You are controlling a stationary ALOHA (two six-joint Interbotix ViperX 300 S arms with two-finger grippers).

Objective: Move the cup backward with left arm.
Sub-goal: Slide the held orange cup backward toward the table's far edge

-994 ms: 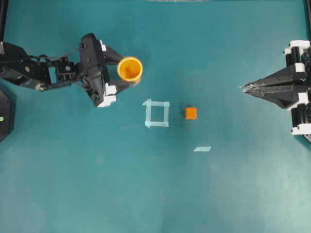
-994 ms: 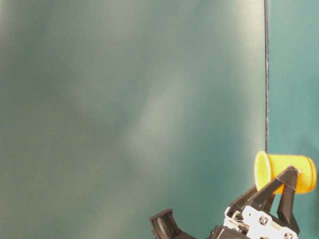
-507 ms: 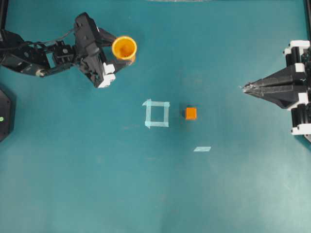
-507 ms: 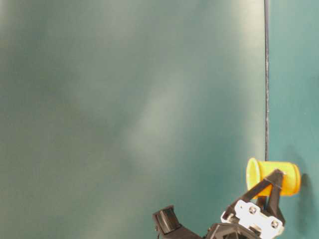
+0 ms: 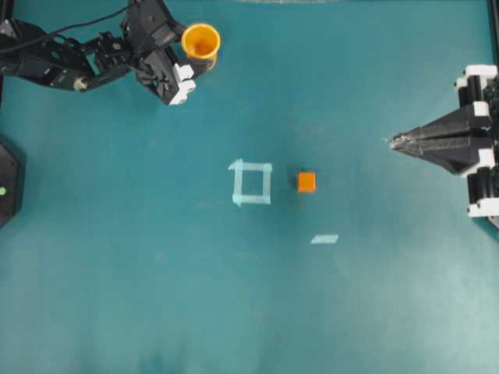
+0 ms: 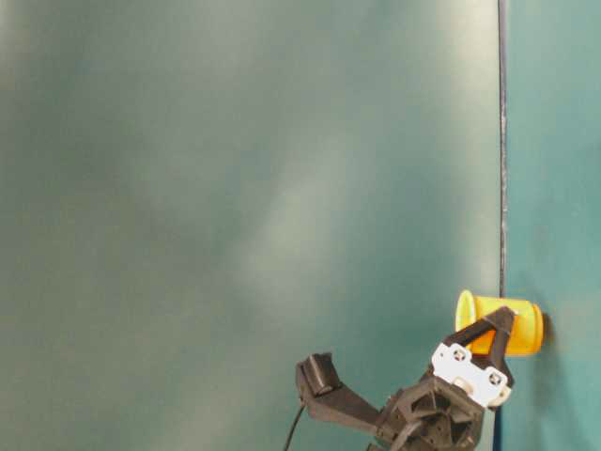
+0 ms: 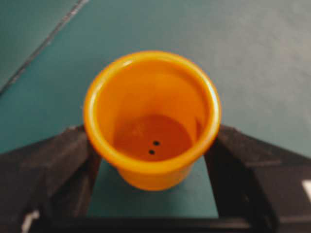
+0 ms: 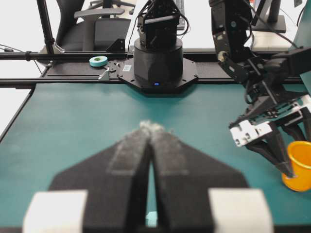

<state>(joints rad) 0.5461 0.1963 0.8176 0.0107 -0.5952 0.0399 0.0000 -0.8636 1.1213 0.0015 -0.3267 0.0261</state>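
Item one, far left of your overhead view: the left arm (image 5: pixel 70 62), black and cabled, its base cut off by the frame edge. Its left gripper (image 5: pixel 199 58) is clenched around the cup (image 5: pixel 201 40), one finger (image 7: pixel 58 165) on each side of the wall in the wrist view; you can see the fingertips there, but the fingers' near ends run out of frame. The cup sits near the top edge of the teal table (image 5: pixel 249 312), upright, mouth up; whether its base touches the surface you cannot tell. In the table-level view the arm is cropped at the bottom.

Item two, centre: a tape square (image 5: pixel 251 182), an orange cube (image 5: pixel 306 181) just beside it, and a tape strip (image 5: pixel 324 239).

Item three, far right: the right gripper (image 5: pixel 392 141), pincer pressed together on nothing, its arm cut off.
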